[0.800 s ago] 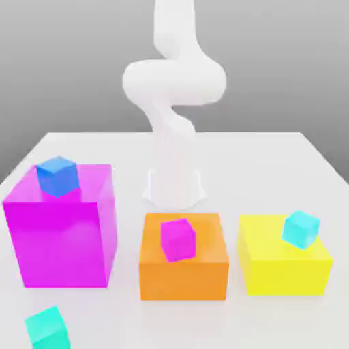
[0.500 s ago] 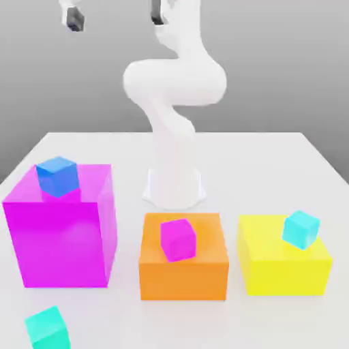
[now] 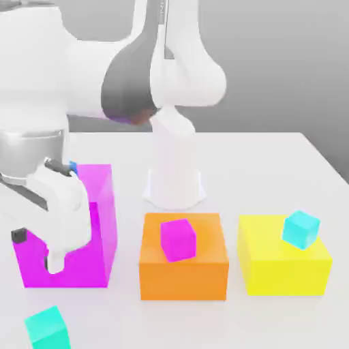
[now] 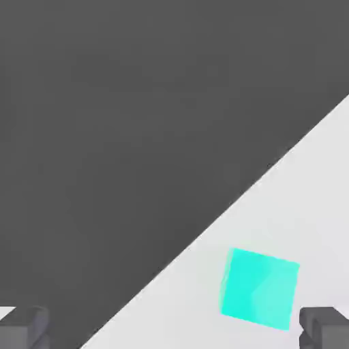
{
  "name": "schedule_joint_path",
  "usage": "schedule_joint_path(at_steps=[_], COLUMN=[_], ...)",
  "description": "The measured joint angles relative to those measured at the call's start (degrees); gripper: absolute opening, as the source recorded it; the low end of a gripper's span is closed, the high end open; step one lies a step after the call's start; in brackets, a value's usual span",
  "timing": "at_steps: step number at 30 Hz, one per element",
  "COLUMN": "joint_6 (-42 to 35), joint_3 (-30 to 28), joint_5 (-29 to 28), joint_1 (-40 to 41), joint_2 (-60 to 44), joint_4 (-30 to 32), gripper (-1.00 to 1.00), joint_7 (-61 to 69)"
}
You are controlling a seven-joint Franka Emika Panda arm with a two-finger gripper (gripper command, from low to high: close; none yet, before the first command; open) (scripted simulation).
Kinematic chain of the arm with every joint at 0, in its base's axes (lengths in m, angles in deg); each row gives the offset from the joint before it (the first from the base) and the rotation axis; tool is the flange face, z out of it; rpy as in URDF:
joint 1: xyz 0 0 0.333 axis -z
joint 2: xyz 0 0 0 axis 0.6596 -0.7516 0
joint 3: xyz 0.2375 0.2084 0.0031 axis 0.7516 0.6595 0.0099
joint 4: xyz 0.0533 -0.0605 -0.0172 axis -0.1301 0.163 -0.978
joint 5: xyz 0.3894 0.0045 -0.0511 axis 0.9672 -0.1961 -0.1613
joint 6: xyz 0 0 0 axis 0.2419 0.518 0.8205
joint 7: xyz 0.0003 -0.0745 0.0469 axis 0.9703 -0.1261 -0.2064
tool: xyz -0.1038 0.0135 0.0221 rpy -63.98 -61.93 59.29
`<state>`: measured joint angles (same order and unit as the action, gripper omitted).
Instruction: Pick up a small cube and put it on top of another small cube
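Exterior view: the white Panda arm's gripper [image 3: 35, 251] hung low at the exterior view's left, in front of the large translucent magenta block [image 3: 95, 225], its jaws spread wide and holding nothing. The small teal-green cube [image 3: 48, 328] rested on the white tabletop [image 3: 272, 157] near the tabletop's front left corner, below the gripper and apart from it; the coming move therefore appeared to call for a further descent toward that corner. The small magenta-pink cube [image 3: 178, 239] sat on top of the large orange block [image 3: 184, 269] near the middle of the front edge, well apart from the teal-green cube toward the exterior view's right. A small sky-cyan cube [image 3: 300, 229] sat on the large yellow block [image 3: 283, 266], farther toward that side. Hand view: the teal-green cube [image 4: 260, 287] lay on the tabletop just inside its edge, between the two dark fingertips [image 4: 24, 328] but much nearer one of them, so the gripper was judged not yet centred over it.
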<state>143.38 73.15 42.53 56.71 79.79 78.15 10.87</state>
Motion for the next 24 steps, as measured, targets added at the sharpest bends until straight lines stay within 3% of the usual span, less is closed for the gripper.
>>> schedule_joint_path(at_steps=[8, 9, 16, 24], joint_6=[8.24, 9.60, 9.87, 0.29], joint_3=[0.04, 0.29, 0.36, 0.66], joint_5=[4.22, 4.54, 4.59, 0.76], joint_1=[2.88, 3.08, 3.14, 0.55], joint_2=[-16.68, -18.43, -18.70, -3.51], joint_4=[-1.40, -1.74, -1.79, 3.73], gripper=[0.00, -1.00, -1.00, -1.00], joint_7=[-1.75, -1.53, -1.53, -0.04])
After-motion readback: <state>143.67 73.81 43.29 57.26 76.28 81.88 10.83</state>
